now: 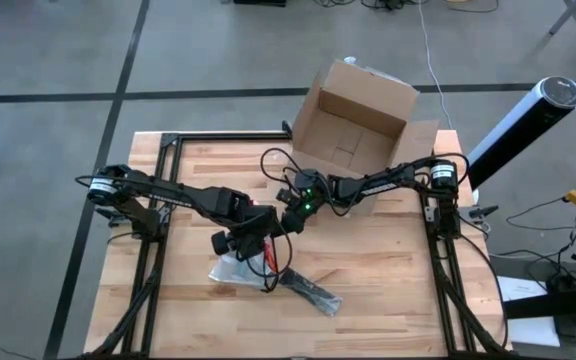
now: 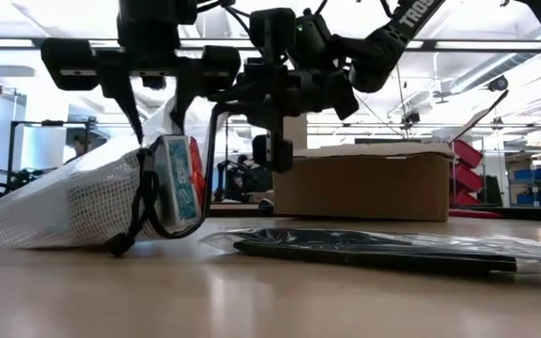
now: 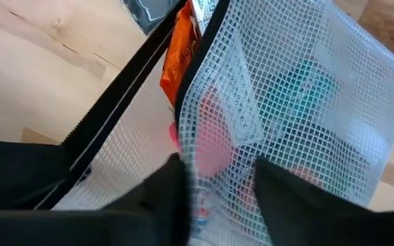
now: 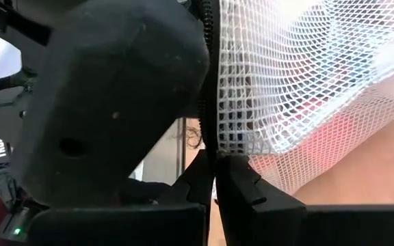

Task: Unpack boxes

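An open brown cardboard box (image 1: pixel 353 125) stands at the table's far right, its flaps up. A white mesh zip pouch (image 1: pixel 236 266) lies near the table's middle with its mouth end (image 2: pixel 172 183) raised. Teal and pink contents show through the mesh, and an orange-red thing (image 3: pixel 176 55) sits at the open zip. My left gripper (image 1: pixel 240 243) points down at that raised end and is closing on the pouch. My right gripper (image 1: pixel 290 215) comes nearly level from the right and is shut at the pouch's zip edge. My left gripper comes from above with its fingers (image 3: pixel 173 198) on either side of a mesh wall (image 3: pixel 217 157) beside the zip. One finger seems to be inside the mouth and one outside. That end of the pouch is raised; the rest lies on the table. My right gripper pinches the black zip edge (image 4: pixel 211 140) of the pouch between its shut fingertips, coming nearly level from the table's right. The mesh hangs down from the fingertips. Whether it has the zip pull or only the edge cannot be told.
A clear bag with a long black thing (image 1: pixel 310 290) lies flat just nearer the front edge than the pouch. A white and black cylinder (image 1: pixel 523 120) stands off the table's right side. Bare wood lies along the near edge.
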